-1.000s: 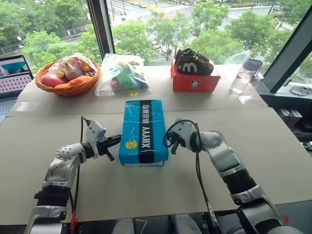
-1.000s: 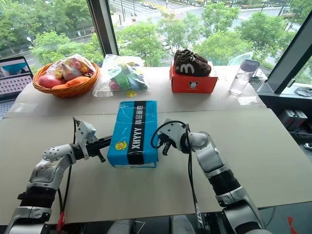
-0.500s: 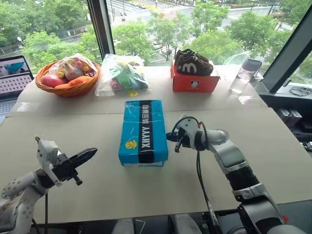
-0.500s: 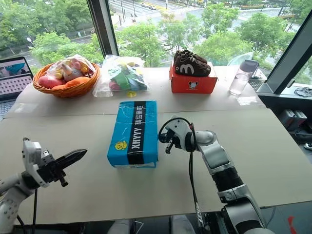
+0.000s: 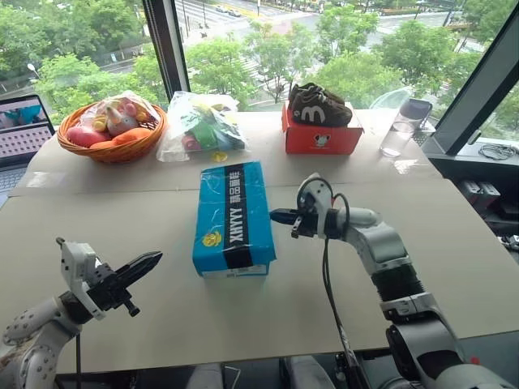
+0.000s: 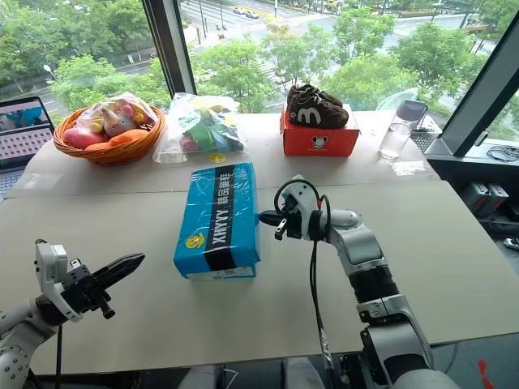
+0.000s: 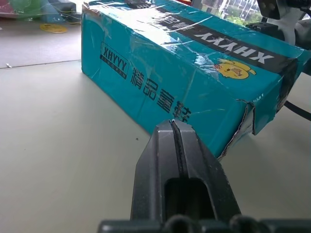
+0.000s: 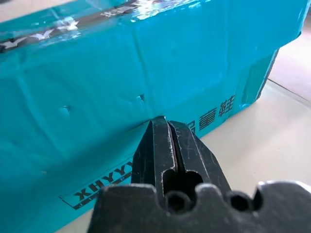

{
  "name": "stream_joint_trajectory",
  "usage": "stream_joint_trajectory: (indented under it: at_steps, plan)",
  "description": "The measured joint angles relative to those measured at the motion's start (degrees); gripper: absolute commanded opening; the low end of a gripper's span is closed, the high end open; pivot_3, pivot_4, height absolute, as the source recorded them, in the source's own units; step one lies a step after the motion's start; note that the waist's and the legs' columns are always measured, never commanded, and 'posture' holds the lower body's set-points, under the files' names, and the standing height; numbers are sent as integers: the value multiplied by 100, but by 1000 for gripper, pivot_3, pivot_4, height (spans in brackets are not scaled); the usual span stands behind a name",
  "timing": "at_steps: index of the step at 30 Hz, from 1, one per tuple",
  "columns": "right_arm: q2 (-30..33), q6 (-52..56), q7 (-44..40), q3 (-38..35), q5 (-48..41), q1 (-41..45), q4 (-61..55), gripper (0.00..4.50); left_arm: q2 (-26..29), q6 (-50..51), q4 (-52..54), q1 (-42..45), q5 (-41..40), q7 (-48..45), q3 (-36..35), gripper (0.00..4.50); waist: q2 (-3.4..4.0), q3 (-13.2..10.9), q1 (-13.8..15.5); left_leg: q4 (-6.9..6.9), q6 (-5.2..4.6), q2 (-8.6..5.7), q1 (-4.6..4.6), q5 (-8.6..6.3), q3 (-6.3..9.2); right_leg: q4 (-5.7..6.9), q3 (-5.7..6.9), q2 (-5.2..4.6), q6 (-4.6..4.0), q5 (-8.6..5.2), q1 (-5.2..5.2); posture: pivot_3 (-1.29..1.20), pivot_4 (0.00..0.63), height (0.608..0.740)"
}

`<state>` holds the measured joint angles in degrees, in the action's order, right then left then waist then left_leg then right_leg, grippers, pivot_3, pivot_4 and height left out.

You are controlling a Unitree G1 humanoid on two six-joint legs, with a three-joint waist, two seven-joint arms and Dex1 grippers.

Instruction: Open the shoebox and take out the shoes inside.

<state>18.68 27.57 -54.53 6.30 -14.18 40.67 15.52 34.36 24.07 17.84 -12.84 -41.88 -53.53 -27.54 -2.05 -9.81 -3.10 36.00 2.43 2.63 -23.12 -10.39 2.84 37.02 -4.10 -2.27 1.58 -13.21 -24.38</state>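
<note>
I see the bright blue rectangular cardboard shoebox (image 5: 233, 219) lying closed in the middle of the beige table (image 5: 454, 243), black lettered band running along its lid. My right gripper (image 5: 276, 215) has its two black fingers pressed together, holding nothing, tips touching the box's right side wall just under the lid edge. My left gripper (image 5: 154, 258) is likewise clamped shut and empty, hovering well apart from the box's left side, pointing toward it.
</note>
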Motion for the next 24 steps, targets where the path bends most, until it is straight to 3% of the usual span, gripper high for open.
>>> stream_joint_trajectory:
  at_steps: [9, 24]
  plan:
    - [15, 441, -49, -12, -292, 169, -593, 0, 4, 1, 286, -382, -233, 48, -140, 23, 1, -1, -90, -3, 0, 3, -2, 0, 0, -1, 0, 1, -3, -2, -4, 0, 150, 740]
    - [-172, 820, -111, 463, -298, 1028, -1054, 0, 406, 120, 548, -1085, -1255, -157, -1923, 23, 6, -4, -89, -6, 1, 8, -10, -1, -3, -4, 1, 2, -40, -23, -18, 0, 150, 740]
